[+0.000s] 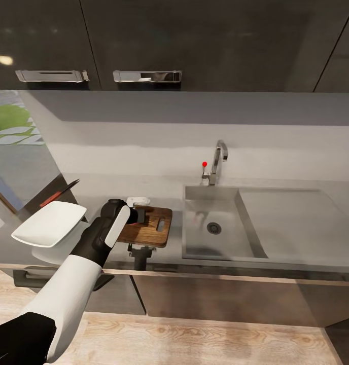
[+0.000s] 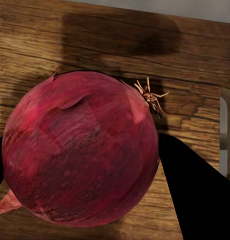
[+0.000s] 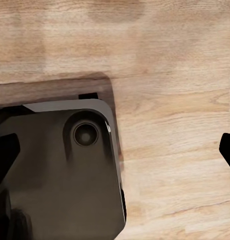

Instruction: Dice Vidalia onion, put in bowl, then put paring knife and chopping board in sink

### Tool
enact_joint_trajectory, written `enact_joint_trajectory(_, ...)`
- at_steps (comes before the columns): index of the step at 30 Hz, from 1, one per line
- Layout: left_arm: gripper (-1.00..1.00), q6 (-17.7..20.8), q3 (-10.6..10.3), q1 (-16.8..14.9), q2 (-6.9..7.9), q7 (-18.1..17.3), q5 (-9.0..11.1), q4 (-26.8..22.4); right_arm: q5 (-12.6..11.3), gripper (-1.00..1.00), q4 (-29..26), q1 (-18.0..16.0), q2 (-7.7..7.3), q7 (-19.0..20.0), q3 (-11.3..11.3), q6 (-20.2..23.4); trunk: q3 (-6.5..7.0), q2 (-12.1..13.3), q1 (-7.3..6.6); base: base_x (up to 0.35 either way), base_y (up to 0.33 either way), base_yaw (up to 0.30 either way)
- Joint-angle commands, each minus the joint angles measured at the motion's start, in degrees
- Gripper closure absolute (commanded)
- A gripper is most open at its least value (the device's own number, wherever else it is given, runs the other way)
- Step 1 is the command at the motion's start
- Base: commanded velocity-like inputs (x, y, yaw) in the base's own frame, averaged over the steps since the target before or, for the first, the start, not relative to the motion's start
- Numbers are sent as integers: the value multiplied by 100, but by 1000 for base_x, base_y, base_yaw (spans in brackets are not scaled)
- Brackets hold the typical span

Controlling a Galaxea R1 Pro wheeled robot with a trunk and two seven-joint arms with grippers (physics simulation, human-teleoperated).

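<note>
Left gripper [image 2: 79, 165] clamped on the onion [image 2: 79, 150], hovering right over the chopping board [image 1: 149, 228] so dicing can start there.

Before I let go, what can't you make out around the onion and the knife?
- Left wrist view: whether the onion touches the chopping board or hangs above it. Its own bulk hides its underside.
- Head view: the grip of the left pincer on the onion, covered by the left arm.
- Head view: the blade of the paring knife, too small and dark against the countertop.
</note>
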Motion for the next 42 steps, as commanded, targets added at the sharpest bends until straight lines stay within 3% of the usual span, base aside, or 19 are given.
enact_joint_trajectory(1, 100, 15, -8, -5, 1, 52, 52, -3, 60, -100, 2, -4, 3, -28, -32, -14, -8, -8, 2, 0, 0, 0)
enact_joint_trajectory(2, 100, 14, -8, -5, 3, 52, 52, -3, 61, -100, 2, -4, 3, -28, -33, -14, -8, -8, 2, 0, 0, 0)
enact_joint_trajectory(3, -100, 14, -8, -5, 4, 52, 52, -3, 61, -100, 2, -4, 3, -28, -34, -14, -8, -8, 2, 0, 0, 0)
enact_joint_trajectory(42, -100, 21, 1, -7, 23, 52, 43, -170, 55, -100, 2, -4, 11, -28, -35, -22, 33, -8, 2, 0, 0, 0)
